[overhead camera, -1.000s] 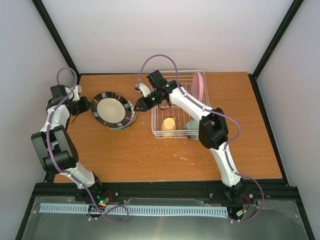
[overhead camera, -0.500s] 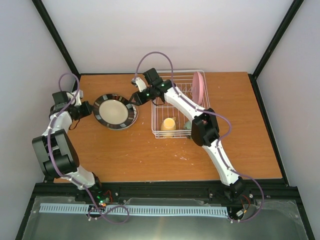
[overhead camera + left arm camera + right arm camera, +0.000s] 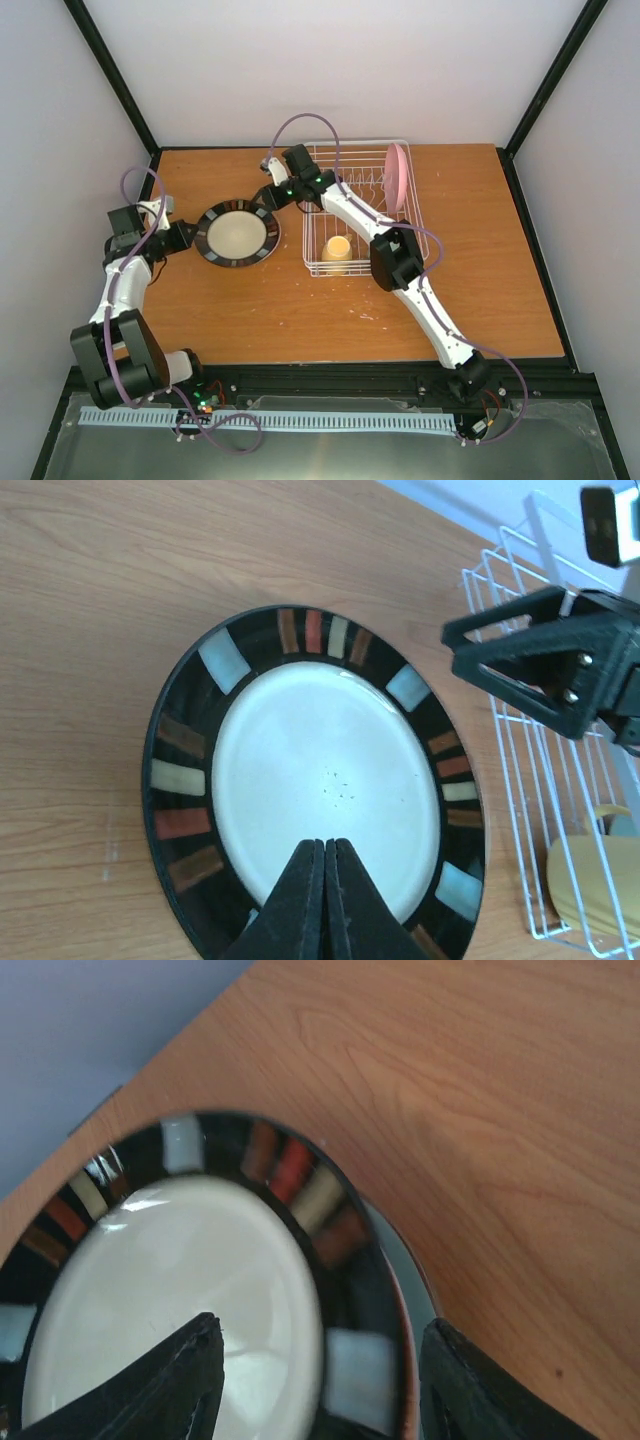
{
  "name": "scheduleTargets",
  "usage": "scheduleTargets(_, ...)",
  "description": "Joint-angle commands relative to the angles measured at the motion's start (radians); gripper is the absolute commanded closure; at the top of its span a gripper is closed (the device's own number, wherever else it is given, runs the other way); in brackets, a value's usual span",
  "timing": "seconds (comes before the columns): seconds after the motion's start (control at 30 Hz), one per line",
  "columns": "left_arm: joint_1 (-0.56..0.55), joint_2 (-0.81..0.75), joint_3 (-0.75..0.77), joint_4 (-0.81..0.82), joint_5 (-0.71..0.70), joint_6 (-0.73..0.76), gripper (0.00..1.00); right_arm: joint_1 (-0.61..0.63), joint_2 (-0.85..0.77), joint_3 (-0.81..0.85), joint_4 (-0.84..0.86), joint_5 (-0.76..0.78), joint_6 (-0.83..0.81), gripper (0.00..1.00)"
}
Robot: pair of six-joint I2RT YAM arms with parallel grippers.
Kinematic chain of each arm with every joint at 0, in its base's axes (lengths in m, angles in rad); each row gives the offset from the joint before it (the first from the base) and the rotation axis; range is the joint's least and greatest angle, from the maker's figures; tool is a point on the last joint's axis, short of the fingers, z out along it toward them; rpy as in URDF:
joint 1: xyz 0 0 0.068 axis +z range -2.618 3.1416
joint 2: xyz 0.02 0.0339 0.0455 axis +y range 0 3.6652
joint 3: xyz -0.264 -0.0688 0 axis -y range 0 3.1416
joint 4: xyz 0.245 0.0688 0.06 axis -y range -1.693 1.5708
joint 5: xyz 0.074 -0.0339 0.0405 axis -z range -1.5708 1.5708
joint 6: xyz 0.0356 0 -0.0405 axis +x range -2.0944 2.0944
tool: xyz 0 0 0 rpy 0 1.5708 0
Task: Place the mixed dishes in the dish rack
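The left jaws were shut tight on nothing, their tips lying over the near rim of the dark-rimmed plate (image 3: 325, 780); whether they pressed on it could not be told. The right jaws stood partly open and empty, one finger over the plate's white centre and the other outside its rim. Between them a paler plate edge (image 3: 412, 1280) peeked out from beneath. The dark-rimmed plate lay on top of another plate, not yet in the dish rack (image 3: 345, 160), which stood just beside the right jaws and held the pink plate (image 3: 397, 176) and yellow mug (image 3: 337, 247). Closing here would probably pinch both rims together. A shallow bite on glazed ware might also slip, or the lift could knock the rack's wires.
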Motion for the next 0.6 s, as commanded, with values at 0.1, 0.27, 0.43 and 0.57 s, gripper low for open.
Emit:
scheduleTargets(0.1,-0.004,-0.06,-0.045,0.025,0.062,-0.034,0.99,0.012,0.044,0.057,0.13,-0.092,0.042,0.45)
scheduleTargets(0.27,-0.005,-0.026,-0.042,0.004,-0.053,-0.026,0.99,0.023,0.035,0.047,0.103,-0.114,0.04,0.46)
scheduleTargets(0.43,-0.004,0.103,-0.02,-0.018,-0.084,-0.047,0.78,0.021,0.012,0.023,0.075,-0.131,0.026,0.49)
scheduleTargets(0.57,-0.004,0.152,-0.013,-0.017,-0.081,-0.048,0.58,0.017,0.004,0.006,0.059,-0.134,0.02,0.5)
